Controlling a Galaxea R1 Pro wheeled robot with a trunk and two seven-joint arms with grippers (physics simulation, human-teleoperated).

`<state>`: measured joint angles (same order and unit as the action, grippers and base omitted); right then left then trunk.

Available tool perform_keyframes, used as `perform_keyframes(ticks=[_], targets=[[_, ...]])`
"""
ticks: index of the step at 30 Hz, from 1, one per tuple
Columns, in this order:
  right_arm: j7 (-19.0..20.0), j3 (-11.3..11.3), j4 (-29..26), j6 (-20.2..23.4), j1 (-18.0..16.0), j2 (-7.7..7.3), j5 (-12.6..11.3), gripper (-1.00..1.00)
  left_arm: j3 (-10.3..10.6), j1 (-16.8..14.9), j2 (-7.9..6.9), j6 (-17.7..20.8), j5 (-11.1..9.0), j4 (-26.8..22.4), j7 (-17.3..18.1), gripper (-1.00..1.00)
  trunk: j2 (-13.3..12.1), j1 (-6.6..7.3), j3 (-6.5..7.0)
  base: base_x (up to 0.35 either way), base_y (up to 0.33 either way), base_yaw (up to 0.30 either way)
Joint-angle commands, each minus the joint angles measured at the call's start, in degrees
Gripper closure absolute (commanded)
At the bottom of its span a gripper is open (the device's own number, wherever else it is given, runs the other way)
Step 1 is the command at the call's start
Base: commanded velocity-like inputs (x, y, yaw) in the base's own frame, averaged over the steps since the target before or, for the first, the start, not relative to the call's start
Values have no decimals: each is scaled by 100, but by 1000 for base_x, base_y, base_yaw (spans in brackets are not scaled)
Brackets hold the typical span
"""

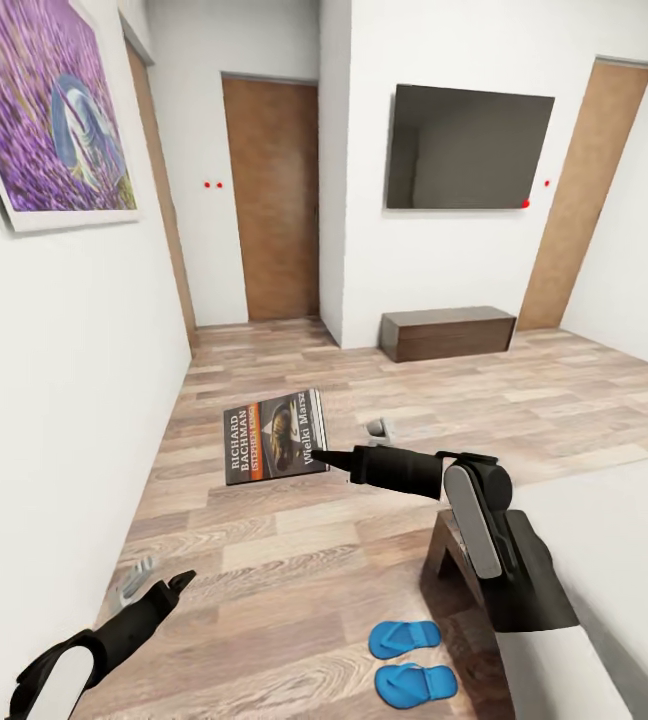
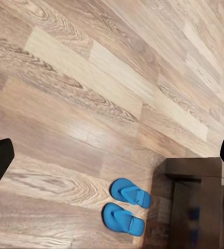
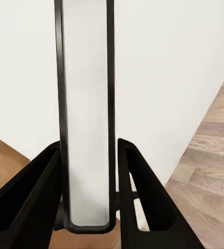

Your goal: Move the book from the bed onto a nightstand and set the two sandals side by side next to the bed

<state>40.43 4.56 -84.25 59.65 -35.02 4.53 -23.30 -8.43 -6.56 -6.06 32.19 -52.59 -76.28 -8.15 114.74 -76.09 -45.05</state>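
While the right pincer (image 1: 322, 458) was clamped on the book (image 1: 275, 436), it held the paperback in the air over the wooden floor (image 1: 294, 540), cover facing up. Two blue sandals (image 1: 409, 660) lay side by side on the floor just beside the corner of the bed (image 1: 604, 530). Low by the white wall (image 1: 64, 400), the left pincer (image 1: 159, 590) had its fingers apart, holding nothing.

book (image 1: 275, 436): dark cover, orange band, white lettering, held up in the air, cover facing the head camera
sandals (image 1: 410, 661): bright blue pair, side by side on the floor beside the bed's (image 1: 604, 560) corner
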Motion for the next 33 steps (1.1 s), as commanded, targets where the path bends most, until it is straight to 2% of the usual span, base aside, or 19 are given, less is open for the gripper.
perform_keyframes(ticks=[1, 7, 19, 26, 33], targets=[[35, -7, -4, 35, -5, 4, -17, 100, -1, -3, -1, 22, -60, -7, -46, -100, 3, 1, -6, 0, 262, 276], [34, -8, -4, 35, -5, 4, -17, 100, -1, -3, 2, 17, -60, -5, -46, -100, 3, 1, -6, 0, 250, 276], [35, -16, -4, 35, -7, 4, -19, 100, 5, -3, 8, 16, -66, -8, -46, -100, 3, 1, -6, 0, 49, 265], [36, -33, 8, 35, -6, 4, -19, 100, 7, -3, 9, 16, -67, -8, -46, -100, 3, 1, -6, 10, 13, 87], [38, -41, 44, 35, -12, 4, -24, 100, 8, -3, 8, 16, -62, -8, -46, -100, 3, 1, -6, 143, 122, 18]])
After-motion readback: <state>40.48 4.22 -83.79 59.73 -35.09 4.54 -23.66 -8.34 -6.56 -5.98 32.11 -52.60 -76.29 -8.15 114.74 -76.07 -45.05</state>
